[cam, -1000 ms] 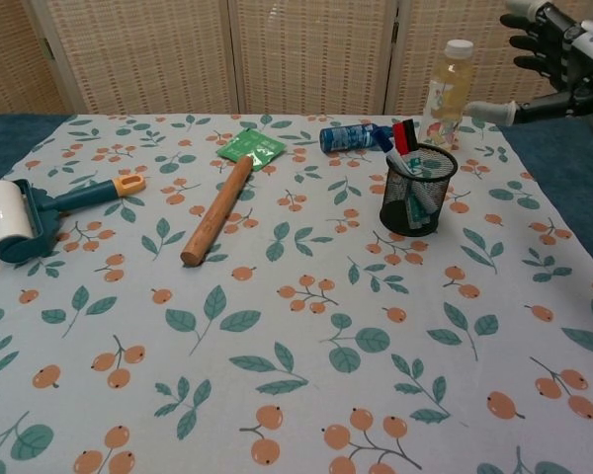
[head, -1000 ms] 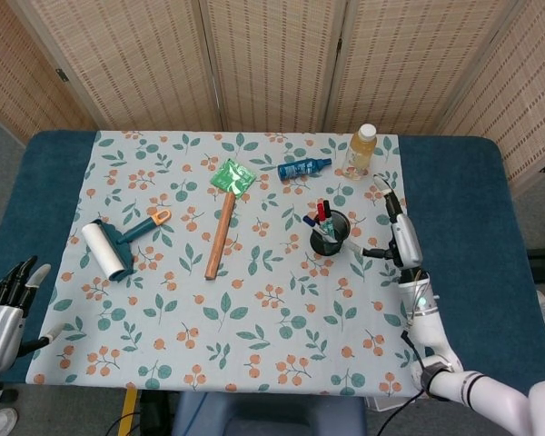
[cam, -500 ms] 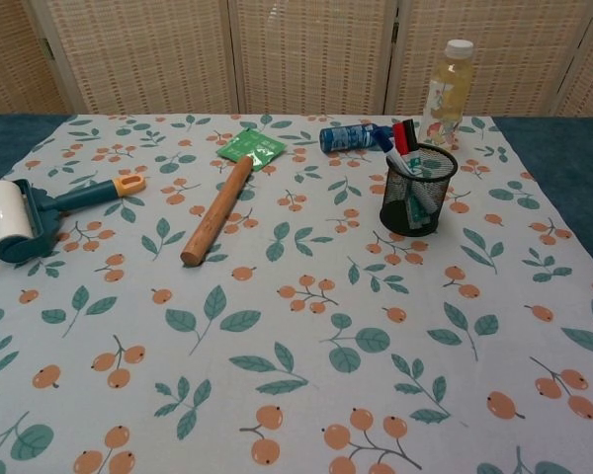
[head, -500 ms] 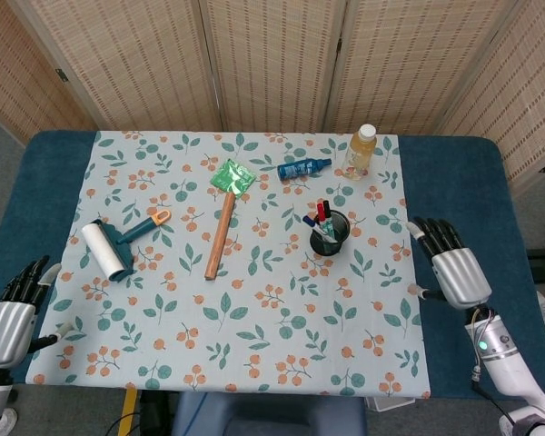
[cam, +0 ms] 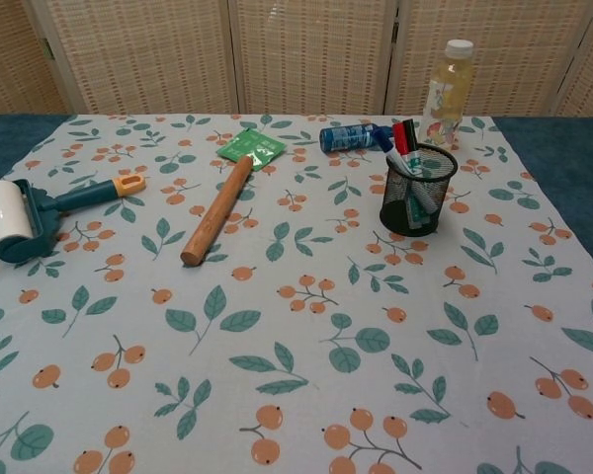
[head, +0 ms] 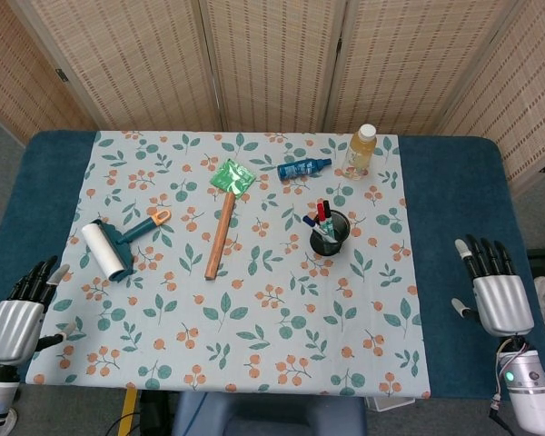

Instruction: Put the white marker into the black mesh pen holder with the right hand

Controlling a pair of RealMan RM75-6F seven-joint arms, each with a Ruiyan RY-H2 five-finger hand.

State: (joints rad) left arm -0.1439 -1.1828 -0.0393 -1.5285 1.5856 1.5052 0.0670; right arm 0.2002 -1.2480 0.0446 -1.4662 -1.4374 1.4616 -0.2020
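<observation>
In the head view, the black mesh pen holder (head: 331, 232) stands upright on the floral tablecloth (head: 254, 300), right of centre. Several markers lean inside it; the white marker (head: 319, 234) lies slanted among them, its lower end in the cup. The right hand (head: 498, 292) hovers over the blue table edge (head: 454, 227) well to the right of the holder, fingers spread apart and holding nothing. The left hand (head: 18, 309) sits at the near left corner, fingers also extended and apart, empty. A lint roller (head: 113, 243) with a teal frame and orange-tipped handle lies at the left, a wooden rolling pin (head: 221, 236) lies near the middle, and a green packet (head: 232, 177) touches its far end. A blue tube (head: 303, 168) lies on its side beyond the holder, and a clear bottle (head: 361, 151) with a white cap stands just beside it.

In the chest view, neither hand shows. The pen holder (cam: 417, 190) holds a red, a blue and a black marker upright, with the white marker (cam: 409, 178) tilted inside against the mesh. The bottle (cam: 449, 82) stands behind it, the blue tube (cam: 348, 136) to its left.
</observation>
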